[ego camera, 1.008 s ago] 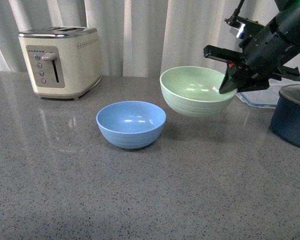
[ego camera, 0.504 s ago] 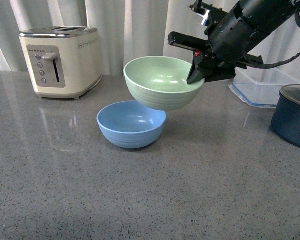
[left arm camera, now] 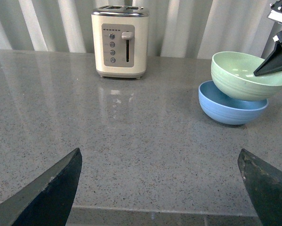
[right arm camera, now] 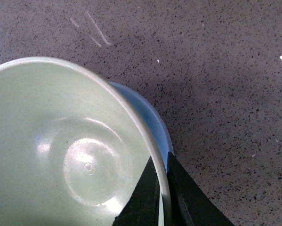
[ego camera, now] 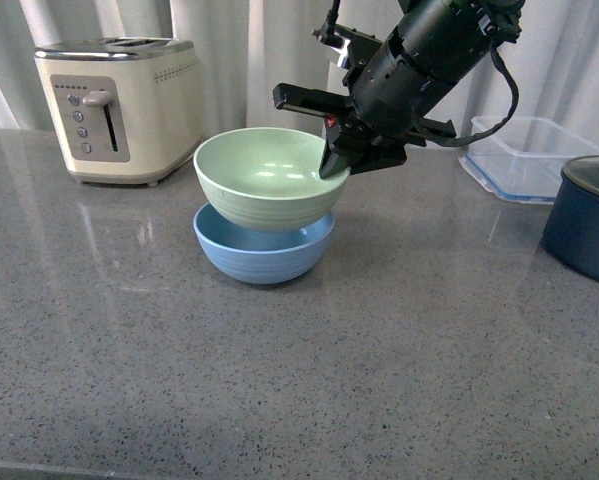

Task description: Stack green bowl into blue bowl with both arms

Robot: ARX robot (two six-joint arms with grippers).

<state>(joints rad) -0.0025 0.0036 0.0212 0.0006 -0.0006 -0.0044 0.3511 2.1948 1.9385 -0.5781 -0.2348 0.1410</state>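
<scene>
The pale green bowl (ego camera: 264,178) hangs over the blue bowl (ego camera: 264,252), its base down inside the blue rim and tilted a little. My right gripper (ego camera: 336,163) is shut on the green bowl's right rim, one finger inside and one outside. In the right wrist view the fingers pinch the green bowl's rim (right arm camera: 145,141), with a sliver of the blue bowl (right arm camera: 150,122) showing beyond it. My left gripper (left arm camera: 159,162) is open above bare counter, well short of both bowls; the green bowl (left arm camera: 246,75) and blue bowl (left arm camera: 230,106) lie far off in its view.
A cream toaster (ego camera: 119,110) stands at the back left. A clear plastic container (ego camera: 524,155) and a dark navy pot (ego camera: 587,220) sit at the right. The grey speckled counter (ego camera: 279,380) stretches toward me in front of the bowls.
My right arm has carried the green bowl leftward and down, from beside the blue bowl to directly over it, with its base now inside the blue rim.
</scene>
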